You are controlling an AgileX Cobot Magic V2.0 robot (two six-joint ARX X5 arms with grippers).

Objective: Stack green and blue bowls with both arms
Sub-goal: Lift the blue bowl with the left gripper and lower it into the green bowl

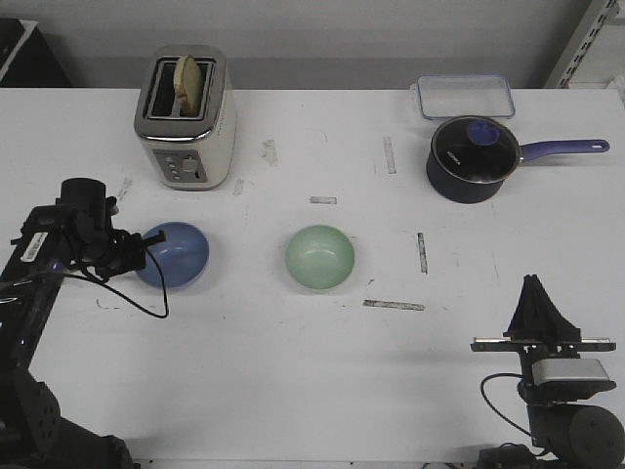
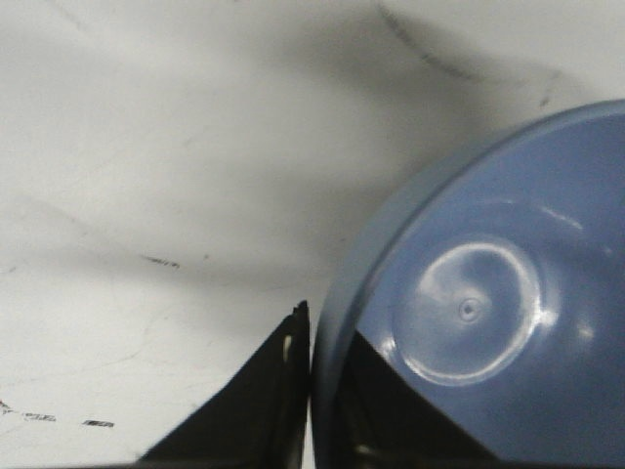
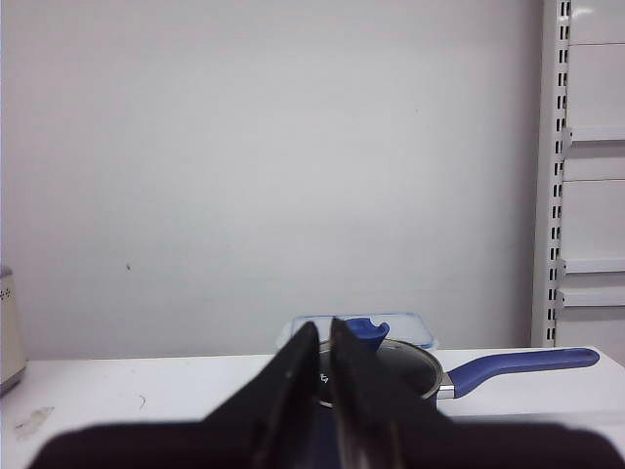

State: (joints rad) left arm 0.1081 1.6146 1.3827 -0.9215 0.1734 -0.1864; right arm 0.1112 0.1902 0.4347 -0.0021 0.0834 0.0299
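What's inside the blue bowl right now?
Nothing loose: the blue bowl shows a bare glossy floor. One of the left gripper's fingers sits inside the rim, the other outside, straddling the wall. The patch of floor beneath the inner finger is hidden.

Bowls: two. One blue bowl at left, one green bowl near centre.
Arms: two. Left arm at the left edge, right arm near right.
Toaster: one, far left, one slice of bread in a slot.
Saucepan: one, far right.
Clear box: one, far right, behind the saucepan.
Table: one, white.
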